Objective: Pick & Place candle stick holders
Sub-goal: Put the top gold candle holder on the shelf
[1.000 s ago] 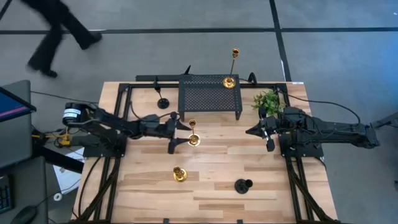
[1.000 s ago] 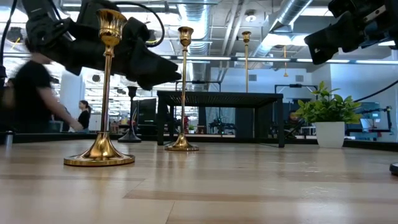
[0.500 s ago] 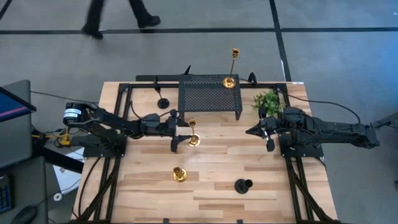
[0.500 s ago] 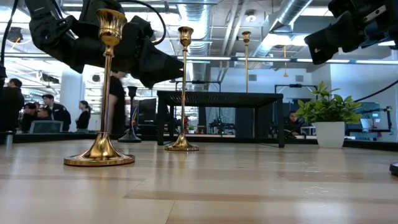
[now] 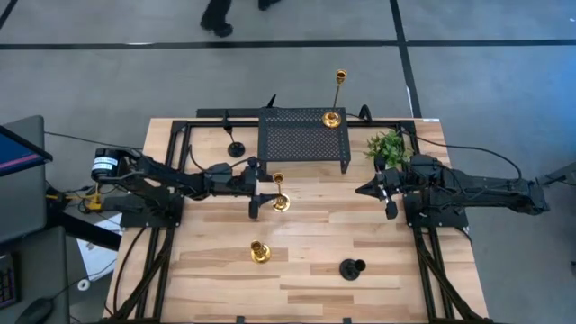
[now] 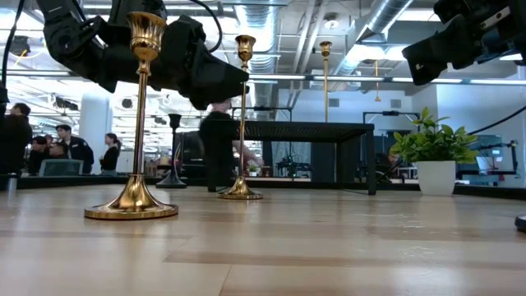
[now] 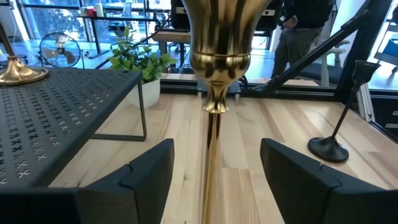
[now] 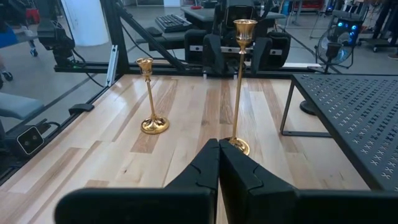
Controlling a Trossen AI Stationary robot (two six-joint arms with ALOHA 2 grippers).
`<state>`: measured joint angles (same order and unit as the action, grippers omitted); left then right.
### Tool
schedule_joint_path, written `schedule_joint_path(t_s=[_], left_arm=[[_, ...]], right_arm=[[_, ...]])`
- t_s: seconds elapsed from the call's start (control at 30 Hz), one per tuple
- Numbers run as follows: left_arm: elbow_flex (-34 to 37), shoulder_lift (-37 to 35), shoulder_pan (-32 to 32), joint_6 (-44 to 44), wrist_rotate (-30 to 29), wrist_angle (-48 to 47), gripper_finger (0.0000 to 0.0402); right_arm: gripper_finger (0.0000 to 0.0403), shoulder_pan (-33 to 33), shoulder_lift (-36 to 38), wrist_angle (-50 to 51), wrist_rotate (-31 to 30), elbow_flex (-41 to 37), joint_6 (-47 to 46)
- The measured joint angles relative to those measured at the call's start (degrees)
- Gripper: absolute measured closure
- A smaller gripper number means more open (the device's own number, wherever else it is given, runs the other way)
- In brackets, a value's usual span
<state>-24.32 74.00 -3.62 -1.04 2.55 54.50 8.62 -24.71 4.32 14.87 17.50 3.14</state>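
A tall gold candlestick holder (image 5: pixel 280 200) stands on its round base mid-table, in front of the black mesh rack (image 5: pixel 304 139). My left gripper (image 5: pixel 259 192) is open. Its fingers stand on either side of the thin stem (image 7: pixel 212 168) just below the cup (image 7: pixel 219 37), without touching it. A second tall gold holder (image 5: pixel 334 117) stands on the rack. A shorter gold one (image 5: pixel 259 253) and a black one (image 5: pixel 351 267) stand near the front. Another black one (image 5: pixel 236 148) stands left of the rack. My right gripper (image 5: pixel 362 190) is shut and empty at mid-right.
A small green plant in a white pot (image 5: pixel 387 145) stands right of the rack, close to my right arm. Bare wood lies between the two grippers (image 5: pixel 324 211). People move in the room behind the table (image 6: pixel 215 152).
My left gripper has barely moved; its open fingers straddle the tall gold holder's stem. The holder has stayed still. A person has walked past behind the table.
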Motion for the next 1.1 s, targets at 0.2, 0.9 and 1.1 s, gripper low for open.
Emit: schedule_joint_path(t_s=[0.2,0.9,1.1], left_arm=[[0.0,0.0,0.0,1.58,0.02,-0.04,0.019],[0.0,0.0,0.03,1.97,0.02,-0.04,0.0252],[0.0,0.0,0.02,1.97,0.02,-0.03,0.0269]], right_arm=[[0.0403,0.0,-0.01,0.0,0.0,0.0,0.0],[0.0403,0.0,-0.01,-0.02,0.0,0.0,-0.17],[0.0403,0.0,0.0,-0.02,0.0,0.0,-0.17]])
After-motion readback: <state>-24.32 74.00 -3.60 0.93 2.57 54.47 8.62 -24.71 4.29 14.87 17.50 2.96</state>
